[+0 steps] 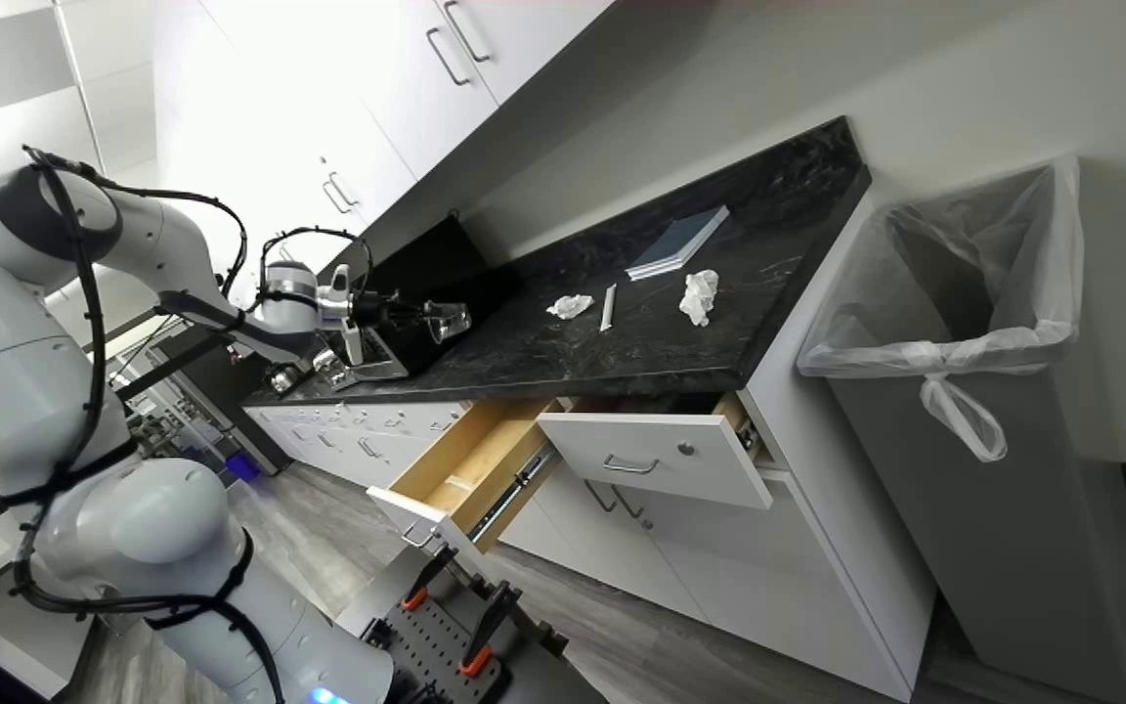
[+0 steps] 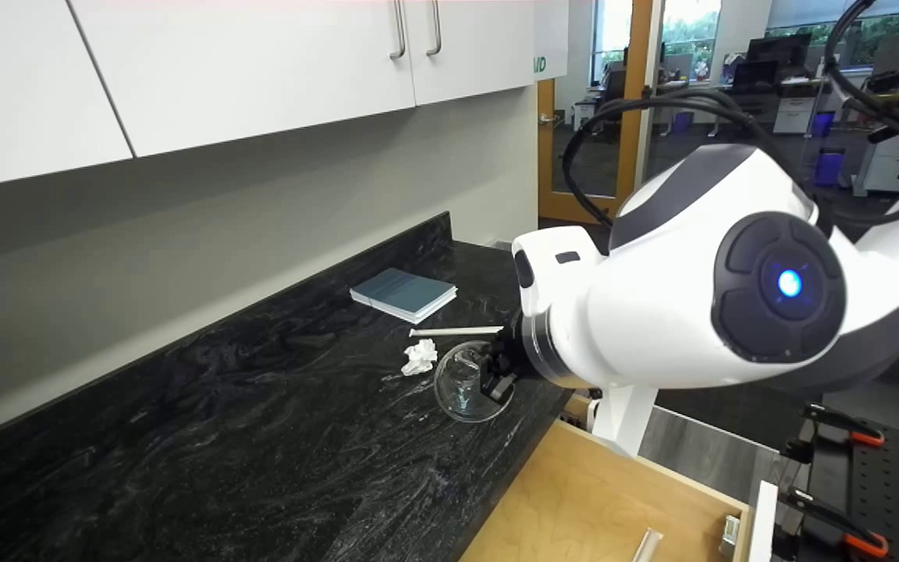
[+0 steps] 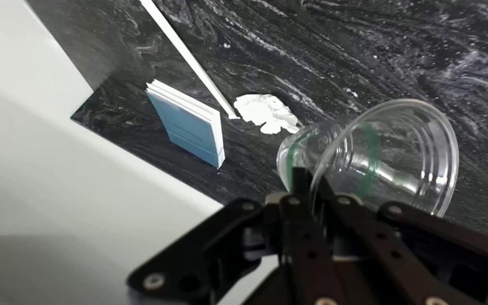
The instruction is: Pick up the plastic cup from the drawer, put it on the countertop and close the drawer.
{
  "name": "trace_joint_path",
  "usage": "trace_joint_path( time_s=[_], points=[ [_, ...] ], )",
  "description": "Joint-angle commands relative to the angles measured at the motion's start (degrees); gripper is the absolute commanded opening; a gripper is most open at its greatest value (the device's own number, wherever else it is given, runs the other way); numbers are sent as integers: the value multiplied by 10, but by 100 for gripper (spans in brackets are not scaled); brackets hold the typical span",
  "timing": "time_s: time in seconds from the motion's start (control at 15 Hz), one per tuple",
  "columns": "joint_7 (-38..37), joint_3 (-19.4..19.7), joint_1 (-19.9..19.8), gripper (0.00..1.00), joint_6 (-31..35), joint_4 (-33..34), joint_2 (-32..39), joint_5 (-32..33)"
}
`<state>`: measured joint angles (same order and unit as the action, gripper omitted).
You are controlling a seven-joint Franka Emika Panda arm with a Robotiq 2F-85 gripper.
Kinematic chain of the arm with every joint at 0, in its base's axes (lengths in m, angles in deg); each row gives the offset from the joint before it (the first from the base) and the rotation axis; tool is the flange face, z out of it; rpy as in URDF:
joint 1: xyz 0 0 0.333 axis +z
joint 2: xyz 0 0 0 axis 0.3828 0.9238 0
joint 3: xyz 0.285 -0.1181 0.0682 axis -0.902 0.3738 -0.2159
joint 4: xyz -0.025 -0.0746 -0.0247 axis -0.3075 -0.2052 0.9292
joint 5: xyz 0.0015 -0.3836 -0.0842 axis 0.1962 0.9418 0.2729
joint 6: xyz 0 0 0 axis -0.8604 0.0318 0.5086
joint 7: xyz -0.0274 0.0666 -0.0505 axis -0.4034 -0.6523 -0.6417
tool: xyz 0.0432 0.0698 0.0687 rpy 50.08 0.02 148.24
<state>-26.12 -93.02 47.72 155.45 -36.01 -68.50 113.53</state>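
tool point(image 3: 313, 183) clamped on plastic cup point(image 3: 369, 154) | cup over countertop point(image 2: 262, 421) | drawer point(image 1: 473, 458) pulled out

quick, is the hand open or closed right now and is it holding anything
Hand: closed, holding the clear plastic cup by its wall at the rim.

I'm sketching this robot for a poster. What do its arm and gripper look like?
The arm is white, smooth and rounded, with dark grey sections; black cables run along it, strapped with black bands. A round dark button panel glows blue at its centre. The gripper is black, with slim jointed links and pale round screw heads.
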Motion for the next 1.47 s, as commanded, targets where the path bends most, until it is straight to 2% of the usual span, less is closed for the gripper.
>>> trace_joint_path(
  time_s=[0.0,0.07,0.27,0.53,0.8,0.87,0.93,1.0,1.27,1.4],
  points=[
    [-54,21,2,1,-74,84,79,84],
    [-57,27,3,1,-99,116,110,103],
    [-30,41,7,1,-127,205,194,105],
    [10,56,22,1,-126,314,299,99],
    [10,74,52,1,-134,398,367,104],
    [10,77,59,30,-138,414,378,100],
    [12,80,65,32,-140,429,387,99],
    [11,83,71,38,-145,442,395,99],
    [1,96,95,69,-174,474,398,96],
    [6,91,104,84,-193,458,370,84]
  ],
)
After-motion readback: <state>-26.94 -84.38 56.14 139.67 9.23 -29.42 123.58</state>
